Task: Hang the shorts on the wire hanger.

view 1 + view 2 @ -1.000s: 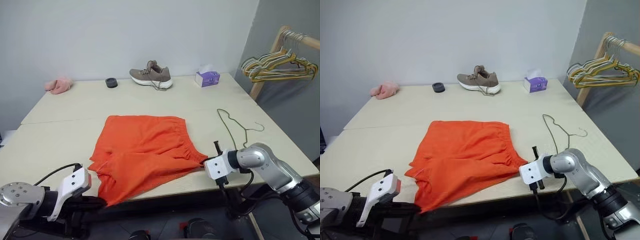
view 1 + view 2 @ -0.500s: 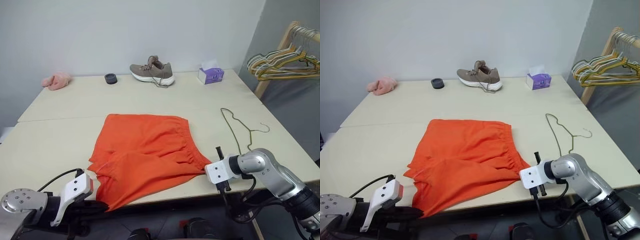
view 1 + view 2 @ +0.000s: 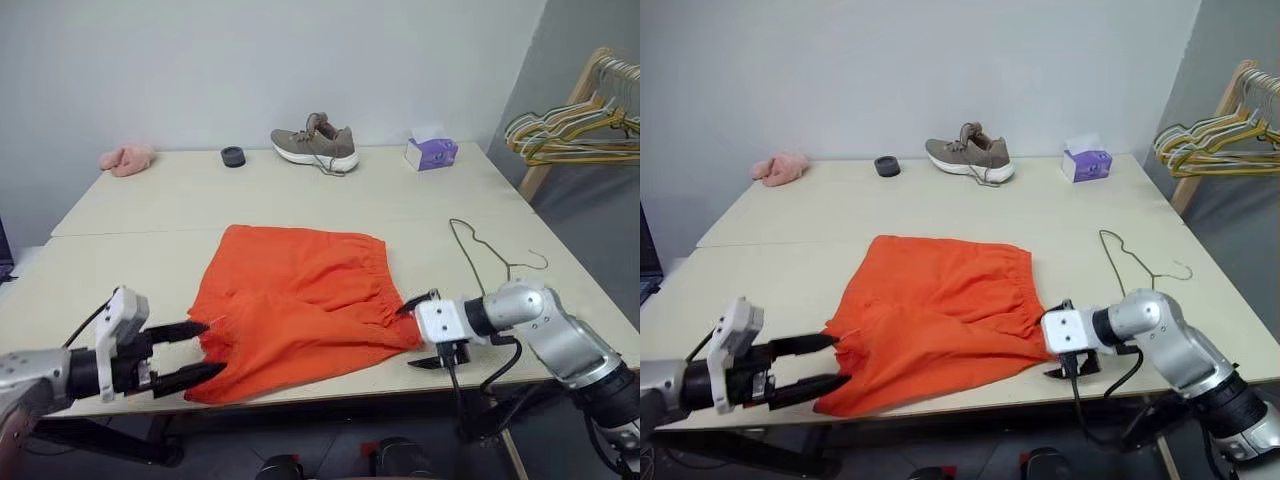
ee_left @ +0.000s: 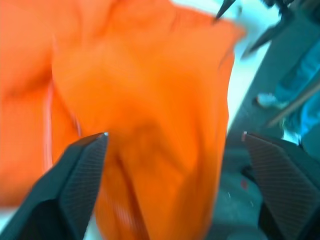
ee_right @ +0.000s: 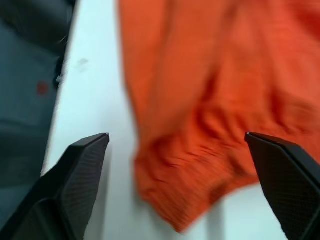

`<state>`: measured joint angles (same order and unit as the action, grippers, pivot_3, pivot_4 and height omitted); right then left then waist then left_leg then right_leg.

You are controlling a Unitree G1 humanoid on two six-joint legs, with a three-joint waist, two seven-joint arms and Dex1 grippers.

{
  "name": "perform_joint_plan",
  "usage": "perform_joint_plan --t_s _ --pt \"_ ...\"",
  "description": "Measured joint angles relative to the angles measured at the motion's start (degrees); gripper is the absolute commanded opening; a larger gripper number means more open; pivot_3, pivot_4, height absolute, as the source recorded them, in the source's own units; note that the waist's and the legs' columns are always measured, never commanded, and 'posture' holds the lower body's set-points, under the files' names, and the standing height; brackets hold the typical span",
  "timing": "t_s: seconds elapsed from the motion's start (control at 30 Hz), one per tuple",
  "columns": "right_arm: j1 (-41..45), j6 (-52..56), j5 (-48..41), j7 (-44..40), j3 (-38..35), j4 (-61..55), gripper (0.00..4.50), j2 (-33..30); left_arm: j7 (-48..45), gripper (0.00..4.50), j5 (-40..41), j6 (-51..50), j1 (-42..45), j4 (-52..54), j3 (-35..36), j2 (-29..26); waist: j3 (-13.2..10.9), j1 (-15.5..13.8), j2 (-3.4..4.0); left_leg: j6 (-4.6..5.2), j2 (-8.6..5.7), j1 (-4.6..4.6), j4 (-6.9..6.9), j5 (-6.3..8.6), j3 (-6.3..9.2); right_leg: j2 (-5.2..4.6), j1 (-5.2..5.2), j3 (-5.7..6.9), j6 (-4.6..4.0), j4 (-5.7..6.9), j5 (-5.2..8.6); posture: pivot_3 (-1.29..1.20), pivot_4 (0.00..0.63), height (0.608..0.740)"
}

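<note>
The orange shorts (image 3: 300,310) lie flat on the pale table (image 3: 120,270), waistband toward my right, with one leg hem at the front edge. My left gripper (image 3: 203,349) is open at the shorts' front left corner, and its fingers (image 4: 82,170) stand on either side of the hem fabric (image 4: 150,100). My right gripper (image 3: 414,333) is open at the waistband's near corner, and orange cloth (image 5: 200,100) lies between its fingers (image 5: 80,170). The thin dark wire hanger (image 3: 478,252) lies flat on the table just beyond my right gripper.
A brown shoe (image 3: 314,148), a purple tissue box (image 3: 431,152), a small black round thing (image 3: 233,156) and a pink cloth (image 3: 127,158) sit along the far edge. A bunch of pastel hangers (image 3: 570,138) hangs on a wooden rack beyond the table's right side.
Both grippers have gone from shut to open. The left hand rose from near the table's front edge to the shorts' corner. The right wrist rolled and lifted slightly. The camera view shifted.
</note>
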<state>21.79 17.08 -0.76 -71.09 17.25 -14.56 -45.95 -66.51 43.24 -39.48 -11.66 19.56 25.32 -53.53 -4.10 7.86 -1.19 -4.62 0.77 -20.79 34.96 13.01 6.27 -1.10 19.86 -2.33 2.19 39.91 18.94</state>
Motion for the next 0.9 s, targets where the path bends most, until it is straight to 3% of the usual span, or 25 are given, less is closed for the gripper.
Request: perform_joint_plan --t_s 0.2,0.43,0.63,0.9 --pt "0.3 14.1 -9.2 7.7 -12.4 -0.2 4.47 3.5 7.5 4.50 2.7 -2.7 9.4 2.2 -2.1 2.1 0.0 0.1 -0.01 0.00 -0.01 -0.01 0.00 0.00 -0.05 0.02 0.01 -0.05 0.00 -0.01 0.00 -0.16 0.000 0.740" --pt "1.6 24.3 -8.7 29.3 -22.6 7.4 4.47 11.2 11.6 4.50 4.6 -5.0 17.9 6.0 -8.3 3.2 0.0 0.5 0.02 0.00 -0.03 -0.07 0.00 0.00 -0.17 0.06 0.11 -0.19 0.06 -0.01 -0.04 -0.18 0.000 0.740" --pt "6.3 28.7 -3.8 44.8 -24.6 21.3 4.47 13.8 12.7 4.50 2.5 -4.8 26.8 4.1 -13.9 4.0 0.0 1.6 0.05 0.01 -0.08 -0.09 0.03 -0.01 -0.25 0.05 0.11 -0.28 0.10 -0.01 -0.07 -0.20 0.000 0.740" --pt "15.0 20.8 -0.8 50.2 -23.7 46.4 4.47 14.5 13.2 4.50 0.2 -4.1 31.4 -0.1 -17.3 6.0 0.0 4.5 0.06 0.02 -0.08 -0.12 0.02 -0.01 -0.30 0.05 0.13 -0.36 0.10 -0.06 -0.07 -0.19 0.000 0.740"
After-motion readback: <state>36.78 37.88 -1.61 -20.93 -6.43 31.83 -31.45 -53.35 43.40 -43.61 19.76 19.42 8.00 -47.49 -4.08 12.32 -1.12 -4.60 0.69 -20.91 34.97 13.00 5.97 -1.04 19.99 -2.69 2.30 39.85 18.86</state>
